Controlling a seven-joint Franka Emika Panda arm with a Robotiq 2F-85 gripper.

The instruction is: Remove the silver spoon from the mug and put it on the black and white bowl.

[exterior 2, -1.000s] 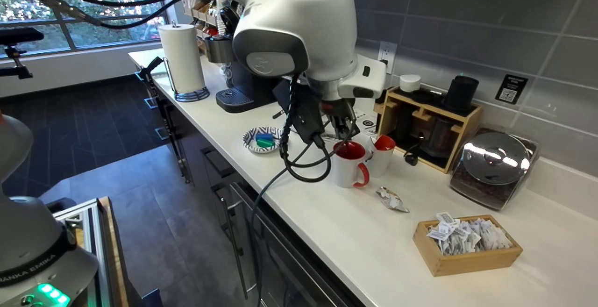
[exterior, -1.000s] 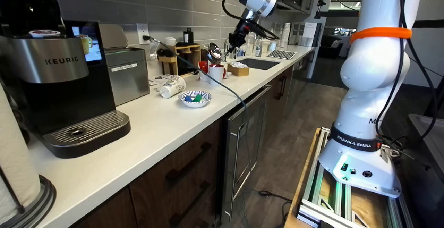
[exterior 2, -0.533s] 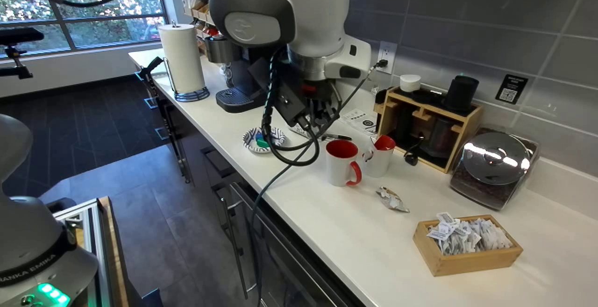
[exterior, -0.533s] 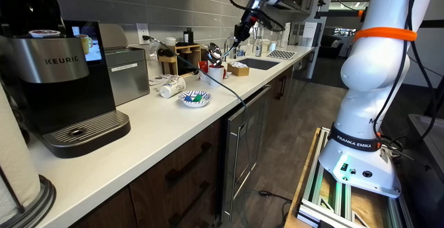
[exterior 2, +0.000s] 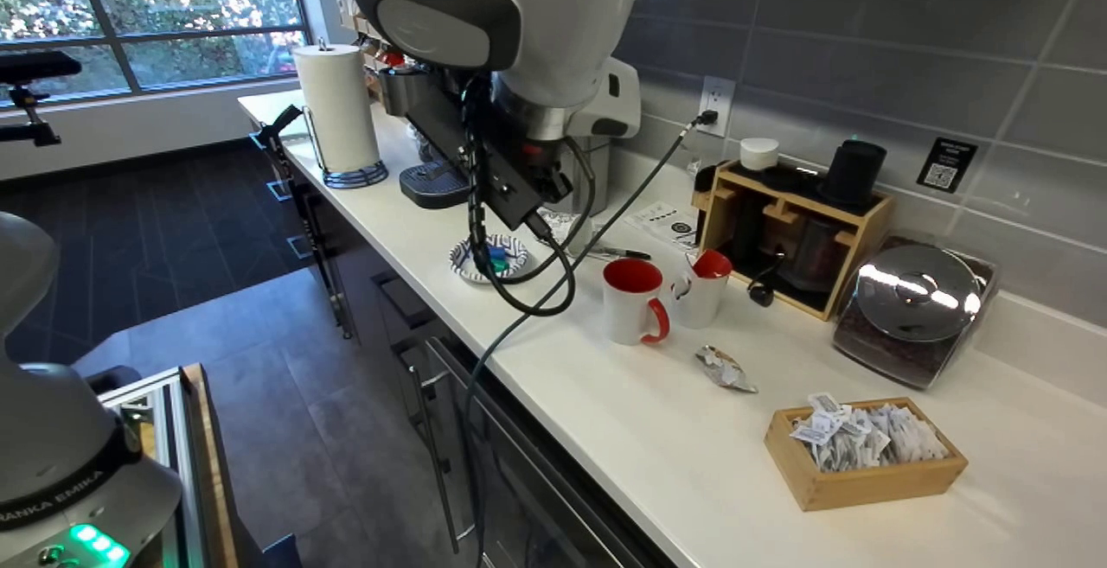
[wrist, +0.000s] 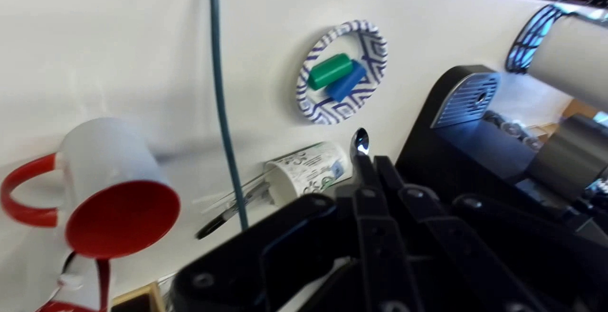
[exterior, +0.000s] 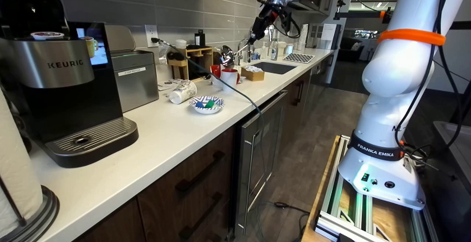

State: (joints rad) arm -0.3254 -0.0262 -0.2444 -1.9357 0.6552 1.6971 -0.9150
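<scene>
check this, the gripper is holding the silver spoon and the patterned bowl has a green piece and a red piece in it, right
Not quite: the wrist view shows a blue piece, not a red one, beside the green piece in the patterned bowl. The gripper is holding the silver spoon.

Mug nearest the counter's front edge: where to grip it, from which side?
Probably pinch its red handle, coming from the side of the packet box: the handle juts that way from the upright mug. The gripper must release the spoon first.
</scene>
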